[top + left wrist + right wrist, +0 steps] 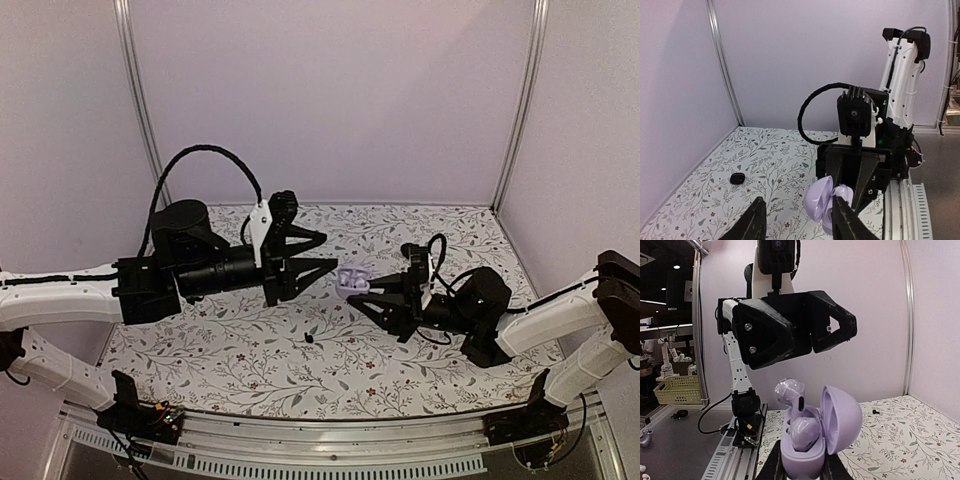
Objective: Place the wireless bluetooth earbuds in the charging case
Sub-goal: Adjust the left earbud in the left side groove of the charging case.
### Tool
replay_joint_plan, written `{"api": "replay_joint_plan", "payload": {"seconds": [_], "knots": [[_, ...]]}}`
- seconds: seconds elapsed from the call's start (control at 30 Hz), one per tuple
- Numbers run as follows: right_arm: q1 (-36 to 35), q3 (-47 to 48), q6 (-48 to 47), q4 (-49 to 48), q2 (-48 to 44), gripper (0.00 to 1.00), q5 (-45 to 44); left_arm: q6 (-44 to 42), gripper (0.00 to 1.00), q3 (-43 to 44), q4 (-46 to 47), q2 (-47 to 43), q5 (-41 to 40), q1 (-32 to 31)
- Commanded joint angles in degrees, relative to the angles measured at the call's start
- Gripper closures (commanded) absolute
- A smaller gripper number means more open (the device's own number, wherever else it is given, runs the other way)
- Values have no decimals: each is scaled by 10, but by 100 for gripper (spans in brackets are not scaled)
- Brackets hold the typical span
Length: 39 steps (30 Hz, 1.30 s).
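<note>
Broadly, floral cloth [250,350] covers the table. Left gripper [330,252] hangs spread and empty, its fingers crowding just beside the charging case [350,279]. Right gripper [364,296] is clenched on the lavender case's base, lid open. One black earbud [308,338] lies on the cloth, well apart.

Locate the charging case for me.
Top view, near the middle of the cloth: the open lavender charging case is clamped in the right gripper, just off the left gripper's spread fingertips.
</note>
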<state>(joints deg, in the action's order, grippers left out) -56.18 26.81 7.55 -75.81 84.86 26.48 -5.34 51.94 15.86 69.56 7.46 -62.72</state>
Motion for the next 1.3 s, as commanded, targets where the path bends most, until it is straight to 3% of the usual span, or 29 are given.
{"api": "replay_joint_plan", "payload": {"seconds": [0.0,0.17,0.33,0.63,0.93,1.27], "knots": [[5,4,17,5,-12,100,13,17,63,-8,-22,-10,48,12],[8,7,22,25,-11,100,-11,15,80,-6,-38,-12,54,12],[8,21,5,100,-23,100,-84,30,85,9,-73,-3,41,13],[8,36,-26,167,-41,100,-156,110,82,50,-105,44,-7,33],[8,42,-31,181,-37,100,-156,121,76,65,-114,67,12,37],[7,43,-37,174,-36,100,-124,122,77,67,-114,79,18,44]]}}
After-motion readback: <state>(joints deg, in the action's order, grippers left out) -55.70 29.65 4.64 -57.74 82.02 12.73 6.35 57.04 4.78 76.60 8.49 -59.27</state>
